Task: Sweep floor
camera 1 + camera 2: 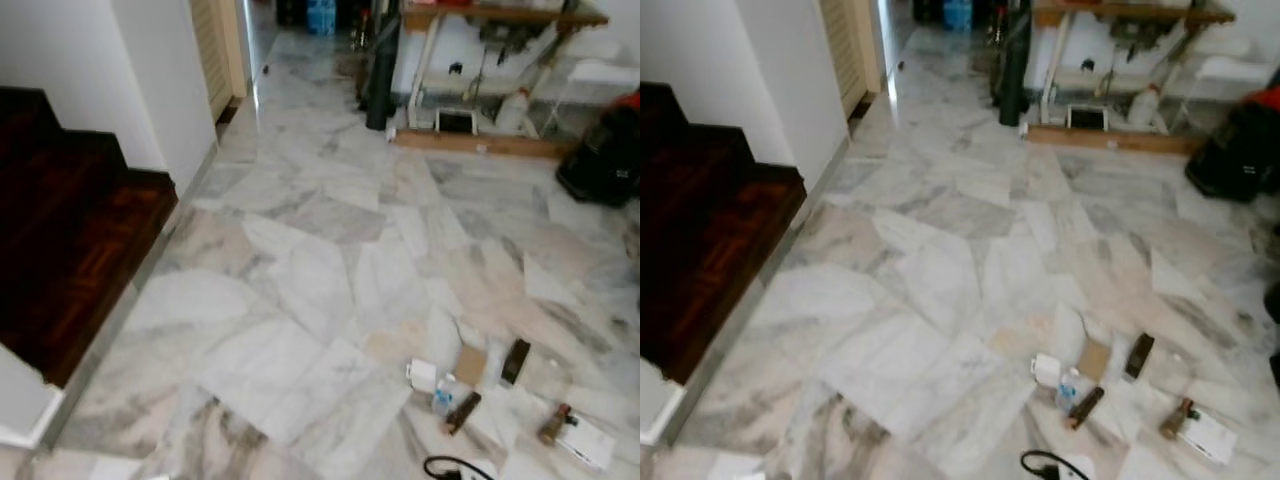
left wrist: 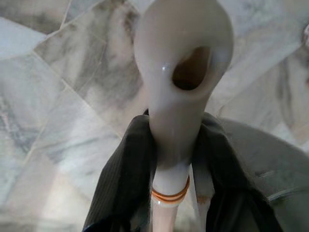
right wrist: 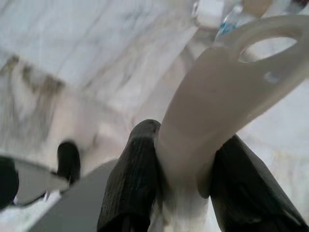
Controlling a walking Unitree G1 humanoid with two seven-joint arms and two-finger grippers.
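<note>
Floor: grey-veined white marble floor (image 1: 320, 260), laid in irregular slabs, running back to a doorway.
Litter: a cluster lies on the slabs near the robot's right: a small white box (image 1: 422, 375), a crumpled clear plastic bottle (image 1: 444, 395), a tan cardboard square (image 1: 470, 365), a dark brown stick-like piece (image 1: 463, 412), a flat black rectangular piece (image 1: 515, 361), a small brown bottle (image 1: 553, 424) and a white paper sheet (image 1: 588, 441) touching it.
Cable: a black cord loop (image 1: 447, 467) at the near edge.
Left gripper: the left gripper (image 2: 174, 159) has its 2 black fingers (image 2: 128, 179) clamped on the neck of a glossy white plastic handle with a hanging hole and 2 orange rings (image 2: 181, 96), above the marble.
Right gripper: the right gripper (image 3: 186, 179) has its 2 fingers pressed tight around a cream plastic handle with an oval loop (image 3: 227, 101); litter shows beyond it.
Left side: dark brown wooden stair steps (image 1: 70, 240) against a white wall (image 1: 150, 70).
Far end: a wooden workbench (image 1: 500, 20) with clutter under it, and a black bag (image 1: 605, 155) at right.
</note>
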